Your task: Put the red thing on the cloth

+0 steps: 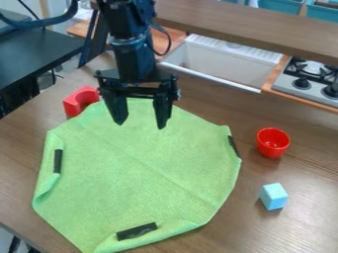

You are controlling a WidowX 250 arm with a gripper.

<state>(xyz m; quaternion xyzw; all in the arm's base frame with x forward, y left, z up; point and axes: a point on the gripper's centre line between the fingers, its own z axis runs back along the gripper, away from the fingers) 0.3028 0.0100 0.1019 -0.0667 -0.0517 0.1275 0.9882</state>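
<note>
While the gripper point(141, 125) hangs above the far part of the green cloth point(139, 173), fingers spread wide and holding nothing, we see the red block point(80, 100) just beside the cloth's far left edge. Off to its right, we find a red cup point(273, 143) near a light blue block point(273, 196). Black strips point(58, 161) sit along the cloth's folded edges.

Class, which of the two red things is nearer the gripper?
The red curved block, by the cloth's upper-left edge; the red cup stands off to the right, farther from the gripper.
</note>
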